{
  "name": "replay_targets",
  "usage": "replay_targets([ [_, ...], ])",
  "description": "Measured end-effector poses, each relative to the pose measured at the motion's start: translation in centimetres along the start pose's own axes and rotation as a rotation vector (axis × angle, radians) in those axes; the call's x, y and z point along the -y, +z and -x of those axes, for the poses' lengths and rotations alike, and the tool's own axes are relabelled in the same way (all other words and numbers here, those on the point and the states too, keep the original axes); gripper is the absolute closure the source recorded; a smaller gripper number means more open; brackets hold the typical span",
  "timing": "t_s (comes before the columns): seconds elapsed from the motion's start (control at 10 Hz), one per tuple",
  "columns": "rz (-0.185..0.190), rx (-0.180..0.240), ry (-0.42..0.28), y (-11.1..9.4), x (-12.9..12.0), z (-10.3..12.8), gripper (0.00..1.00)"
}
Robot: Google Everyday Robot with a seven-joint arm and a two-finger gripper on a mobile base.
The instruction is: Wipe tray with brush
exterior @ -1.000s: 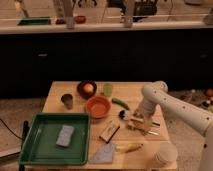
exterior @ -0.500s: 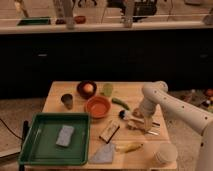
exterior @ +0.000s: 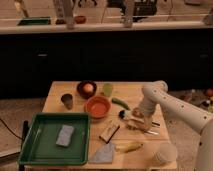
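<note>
The gripper [exterior: 135, 119] is down low over the right half of the table [exterior: 135, 90], at the brush [exterior: 122, 114], whose dark head lies just right of the orange bowl [exterior: 97, 106]. From here I cannot tell whether the gripper is open, closed, or has hold of the brush. It sits where it was a second ago, and the arm looks bent the same way, elbow up by the table's far right edge. The brush does not seem to have shifted either, though it is small and partly hidden by the gripper. The tray [exterior: 45, 152] lies at the front left corner, well apart from gripper and brush, with a grey pad [exterior: 65, 135] in it, unmoved. A grey cloth [exterior: 102, 154] lies just right of the tray, and a white cup [exterior: 165, 152] stands at the front right.
</note>
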Motion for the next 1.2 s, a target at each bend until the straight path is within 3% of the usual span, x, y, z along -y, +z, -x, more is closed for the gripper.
replay_targets([
  [0.3,-0.004,0.001,-0.003,-0.41,0.32,0.22,0.76],
  [0.6,0.006,-0.001,-0.003,-0.68,-0.04,0.15,0.99],
  [0.9,0.003,0.004,-0.016,-0.64,-0.3,-0.14,1.0],
  [1.2,-0.026,0.003,-0.035,-0.98,-0.42,0.4,1.0],
])
